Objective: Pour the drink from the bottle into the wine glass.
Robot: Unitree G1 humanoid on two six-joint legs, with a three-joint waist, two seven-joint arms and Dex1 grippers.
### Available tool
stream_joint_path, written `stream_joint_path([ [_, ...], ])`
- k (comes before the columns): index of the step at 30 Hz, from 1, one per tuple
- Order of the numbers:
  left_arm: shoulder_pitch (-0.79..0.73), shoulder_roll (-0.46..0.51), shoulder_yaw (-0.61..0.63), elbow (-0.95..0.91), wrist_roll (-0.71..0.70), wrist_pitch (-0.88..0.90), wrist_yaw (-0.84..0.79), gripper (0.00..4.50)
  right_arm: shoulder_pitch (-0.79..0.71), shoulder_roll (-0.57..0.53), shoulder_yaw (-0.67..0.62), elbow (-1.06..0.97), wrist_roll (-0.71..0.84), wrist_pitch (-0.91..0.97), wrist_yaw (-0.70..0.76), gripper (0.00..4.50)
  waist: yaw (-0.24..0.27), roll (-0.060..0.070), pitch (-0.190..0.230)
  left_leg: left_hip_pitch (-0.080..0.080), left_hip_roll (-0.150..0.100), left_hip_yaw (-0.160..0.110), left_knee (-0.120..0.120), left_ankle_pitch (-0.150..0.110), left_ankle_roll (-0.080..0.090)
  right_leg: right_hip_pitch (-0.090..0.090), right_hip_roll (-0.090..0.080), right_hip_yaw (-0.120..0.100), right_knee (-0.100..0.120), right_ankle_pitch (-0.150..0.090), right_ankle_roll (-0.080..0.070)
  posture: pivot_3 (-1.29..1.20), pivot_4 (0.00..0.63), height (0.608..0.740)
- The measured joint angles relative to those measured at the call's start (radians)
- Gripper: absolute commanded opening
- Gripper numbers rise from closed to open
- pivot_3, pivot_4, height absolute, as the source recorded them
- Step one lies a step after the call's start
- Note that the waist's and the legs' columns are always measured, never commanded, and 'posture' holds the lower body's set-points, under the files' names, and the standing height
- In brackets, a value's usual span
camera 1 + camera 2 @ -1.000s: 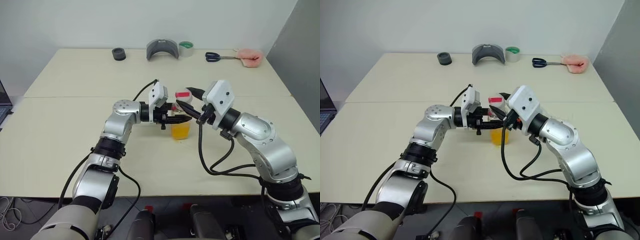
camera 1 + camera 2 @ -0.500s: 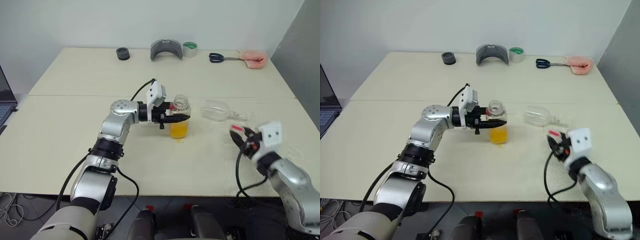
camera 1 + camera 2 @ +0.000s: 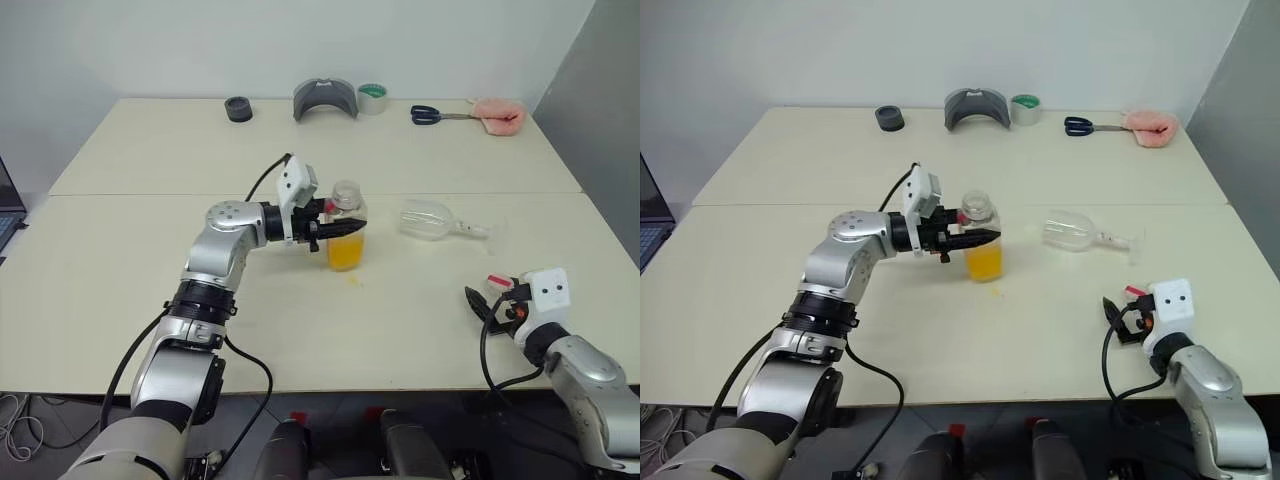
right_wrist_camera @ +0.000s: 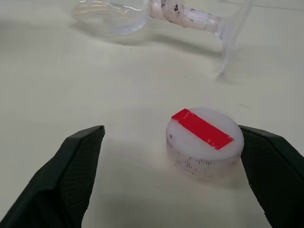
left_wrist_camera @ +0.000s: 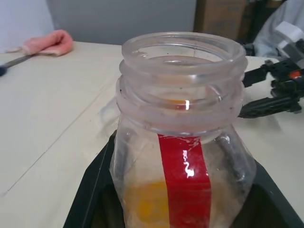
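1. The left pincer [image 3: 338,230] reaches in level from the robot's left and is pinched shut on the bottle [image 3: 345,238], which stands upright near the middle of the counter [image 3: 140,270].
2. The bottle's mouth is open, with the bare threaded neck showing in the left wrist view, and a red stripe [image 5: 184,185] runs down its side.
3. The drink [image 3: 343,254] fills the lower part of the bottle, bright orange-yellow; the upper part is clear.
4. The wine glass [image 3: 430,220] lies on its side on the counter, to the right of the bottle and well apart from it, bowl toward the bottle and foot away from it.
5. The right pincer [image 4: 175,175] sits low over the counter near the front right edge, its two black fingers [image 4: 78,161] spread wide.
6. Between those fingers, on the counter, rests the cap [image 4: 204,141], white with a red strip across its top; the left finger is clear of it, and I cannot tell whether the right one touches it.
7. The glass lies just beyond the cap in the right wrist view.
8. Along the far edge of the counter sit a black ring [image 3: 238,108], a grey curved piece [image 3: 324,98], a roll of tape [image 3: 372,97], scissors [image 3: 432,114] and a pink cloth [image 3: 499,113].
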Motion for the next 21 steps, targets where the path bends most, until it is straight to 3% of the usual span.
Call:
stream_joint_path([
  [4, 0.022, 0.04, 0.065, -0.019, 0.003, 0.012, 0.105, 1.81, 0.016, -0.19, 0.037, -0.009, -0.076, -0.054, 0.092, 4.5, -0.001, 0.0, 0.0, 0.001, 0.0, 0.0, 0.0, 0.0, 0.0, 0.0, 0.0, 0.0, 0.0, 0.0, 0.0, 0.0, 0.15, 0.74],
  [8, 0.055, 0.074, 0.123, -0.021, 0.014, 0.012, 0.22, 1.81, 0.026, -0.286, 0.103, 0.004, -0.203, -0.149, 0.118, 4.5, 0.0, 0.0, 0.0, 0.0, 0.0, 0.0, 0.0, 0.0, 0.0, 0.0, 0.0, 0.0, 0.0, 0.0, 0.0, 0.0, 0.15, 0.74],
  [11, 0.06, 0.096, 0.156, -0.018, 0.026, 0.011, 0.304, 1.81, -0.045, -0.241, 0.107, 0.001, -0.159, -0.141, 0.138, 4.5, 0.0, -0.001, 0.0, 0.0, 0.001, 0.0, 0.001, 0.0, 0.0, 0.0, 0.0, 0.0, 0.0, 0.0, 0.0, 0.0, 0.15, 0.74],
  [15, 0.058, 0.121, 0.197, 0.029, 0.047, 0.002, 0.417, 1.81, -0.19, -0.126, 0.117, -0.115, 0.082, -0.003, 0.19, 4.5, -0.001, -0.001, 0.0, 0.0, 0.001, -0.001, 0.0, 0.0, 0.0, 0.0, 0.0, -0.001, 0.0, 0.0, 0.0, 0.0, 0.15, 0.74],
  [21, 0.022, 0.159, 0.263, 0.181, 0.051, -0.022, 0.52, 1.81, -0.464, -0.009, 0.27, -0.14, 0.226, 0.169, 0.192, 4.5, 0.003, -0.001, 0.0, -0.001, 0.0, -0.003, 0.001, 0.0, 0.0, 0.0, -0.001, -0.003, -0.001, 0.0, 0.0, 0.0, 0.15, 0.74],
])
